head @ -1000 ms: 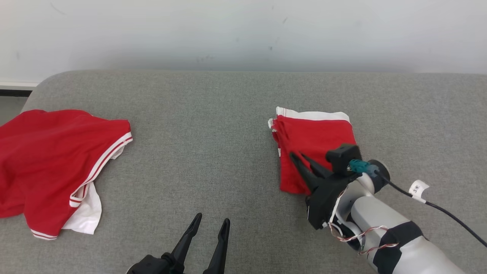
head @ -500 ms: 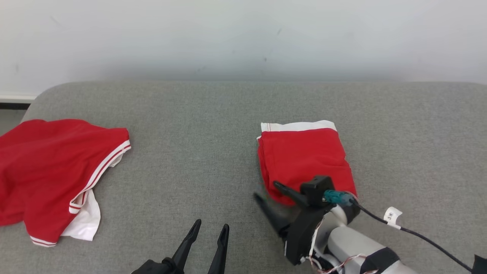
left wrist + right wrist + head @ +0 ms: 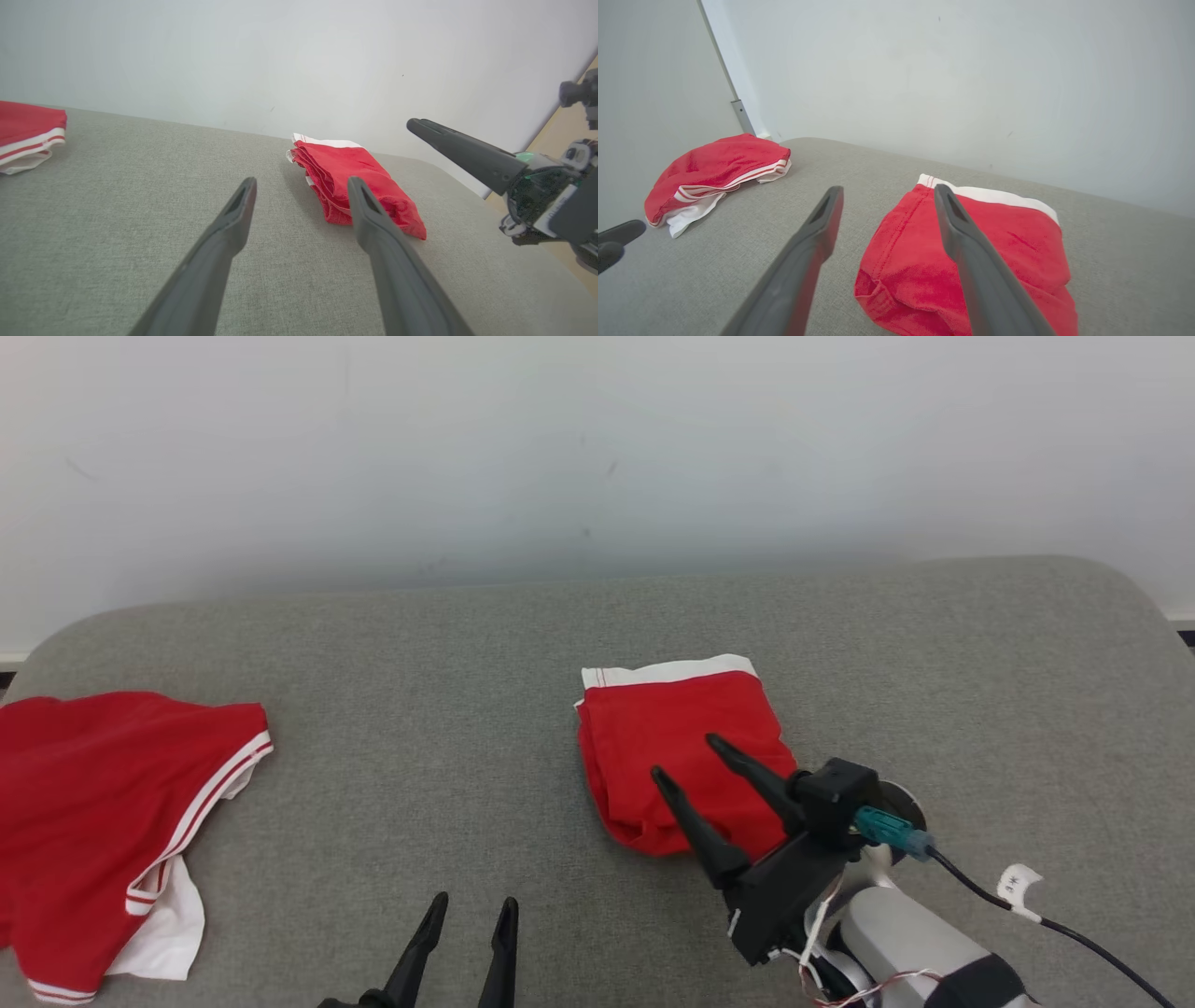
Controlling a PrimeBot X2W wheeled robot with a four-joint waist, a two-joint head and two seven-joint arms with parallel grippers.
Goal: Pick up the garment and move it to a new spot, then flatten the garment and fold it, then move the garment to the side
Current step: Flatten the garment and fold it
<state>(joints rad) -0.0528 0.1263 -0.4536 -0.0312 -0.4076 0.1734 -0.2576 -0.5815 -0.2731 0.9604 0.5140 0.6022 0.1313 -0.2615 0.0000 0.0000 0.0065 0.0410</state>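
Nearest, at 6 o'clock in the head view, the left gripper [image 3: 473,901] is cut off by the bottom edge. Its jaws stand apart and hold nothing, above bare cloth of the grey fabric-covered bench [image 3: 448,644]. At 4 o'clock the right gripper [image 3: 684,756] reaches in on a pale forearm that runs out of the lower right corner. Its jaws are spread wide and empty, poised over the near edge of the folded red garment with a white band [image 3: 644,737]. Whether a fingertip touches the cloth is hard to make out. The garment's near right corner is hidden behind those fingers and the wrist camera.

The folded garment lies right of centre, at about 1 o'clock from the left gripper, with its white band on the far side. At 9 o'clock a loose red garment with white striped trim [image 3: 84,784] runs off the left edge, well apart from it.

Open grey lies between the two, and more at 3 o'clock, out to the bench's rounded far right corner. The far edge meets a pale wall [image 3: 597,448].
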